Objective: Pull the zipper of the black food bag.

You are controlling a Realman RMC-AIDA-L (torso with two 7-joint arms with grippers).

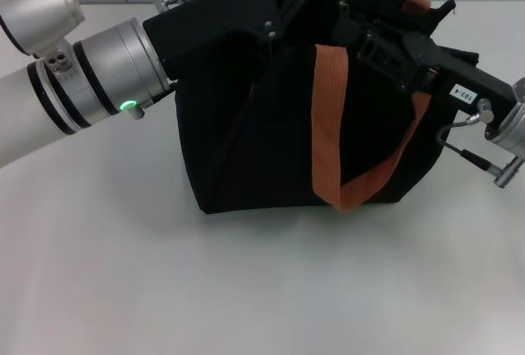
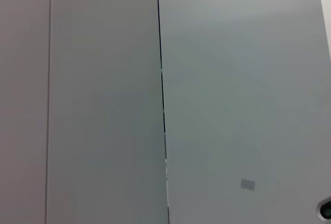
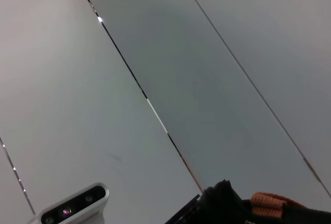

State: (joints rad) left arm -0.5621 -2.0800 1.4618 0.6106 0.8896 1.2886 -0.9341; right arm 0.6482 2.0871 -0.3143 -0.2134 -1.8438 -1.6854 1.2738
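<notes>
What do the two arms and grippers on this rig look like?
Both arms are white and silver tubes ending in black angular grippers. The left arm has black rings and a green light; the right gripper has a white label, with a thin cable at its silver wrist.

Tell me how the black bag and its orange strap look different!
The black food bag is big and boxy and stands on the table; the orange strap is thin and flat and hangs down the bag's front in a loop. The bag is black, the strap orange-brown. Both look like soft fabric.
</notes>
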